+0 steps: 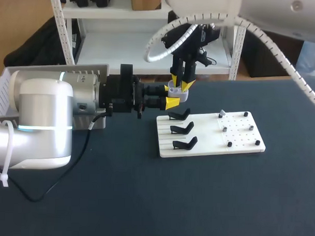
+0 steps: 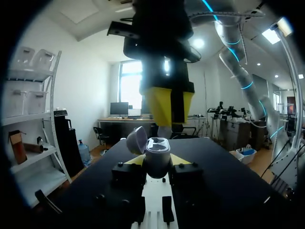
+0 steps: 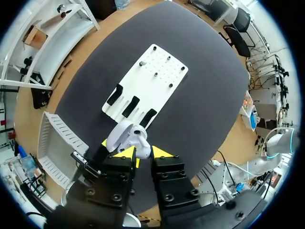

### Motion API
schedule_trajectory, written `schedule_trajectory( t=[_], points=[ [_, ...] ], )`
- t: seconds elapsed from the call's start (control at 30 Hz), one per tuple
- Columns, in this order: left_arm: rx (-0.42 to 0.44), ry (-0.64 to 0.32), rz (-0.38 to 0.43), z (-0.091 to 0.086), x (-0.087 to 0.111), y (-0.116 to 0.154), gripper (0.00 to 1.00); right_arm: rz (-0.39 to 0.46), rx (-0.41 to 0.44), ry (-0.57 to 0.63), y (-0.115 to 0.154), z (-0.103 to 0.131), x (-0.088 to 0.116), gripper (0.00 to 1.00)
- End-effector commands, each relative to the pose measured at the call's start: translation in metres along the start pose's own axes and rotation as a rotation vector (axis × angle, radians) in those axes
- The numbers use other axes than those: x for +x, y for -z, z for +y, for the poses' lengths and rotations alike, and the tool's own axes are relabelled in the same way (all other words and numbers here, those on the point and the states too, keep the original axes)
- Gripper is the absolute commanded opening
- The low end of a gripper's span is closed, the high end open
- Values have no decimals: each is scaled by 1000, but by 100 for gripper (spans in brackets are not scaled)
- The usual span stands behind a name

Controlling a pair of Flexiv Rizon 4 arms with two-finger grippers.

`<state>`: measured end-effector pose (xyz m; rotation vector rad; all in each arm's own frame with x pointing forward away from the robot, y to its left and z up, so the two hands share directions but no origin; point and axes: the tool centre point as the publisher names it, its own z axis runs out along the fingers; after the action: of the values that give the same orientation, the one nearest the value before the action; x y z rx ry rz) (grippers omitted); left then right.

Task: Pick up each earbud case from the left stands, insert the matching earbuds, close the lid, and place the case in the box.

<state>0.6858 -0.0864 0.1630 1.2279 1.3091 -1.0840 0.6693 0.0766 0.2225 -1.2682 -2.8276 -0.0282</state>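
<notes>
The left gripper (image 2: 157, 161) is closed on the earbud case (image 1: 175, 92), one yellow tip against each side of its round grey body. It holds the case upright in the air, just off the white board (image 1: 239, 144), past the far edge at the board's stand end. The case's lid (image 2: 137, 139) is open and tilts back to one side, so the well inside shows.

The right gripper (image 1: 180, 82) points straight down directly above the open case, very close to its top. It holds something small and pale, most likely an earbud, which shows at its tips in the left wrist view.

Three black stands (image 1: 180, 129) sit in a row at the left end of the board, all bare. Small dark pegs (image 1: 229, 144) dot the opposite end of the board. The board lies flat on the dark surface (image 1: 196, 202). A white slatted box (image 3: 57, 143) sits well apart from the board, beyond its stand end, with the left arm in front of it.
</notes>
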Motion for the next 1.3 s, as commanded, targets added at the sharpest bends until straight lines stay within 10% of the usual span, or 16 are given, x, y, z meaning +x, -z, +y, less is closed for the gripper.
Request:
schedule_trajectory(
  t=[0.03,1.3],
  points=[
    [-5,-2,-3,-1,1,0,0,-15,4,3,0,3,-2,0],
    [-5,-2,-3,-1,1,0,0,18,25,27,-14,3,-4,0]
  ],
)
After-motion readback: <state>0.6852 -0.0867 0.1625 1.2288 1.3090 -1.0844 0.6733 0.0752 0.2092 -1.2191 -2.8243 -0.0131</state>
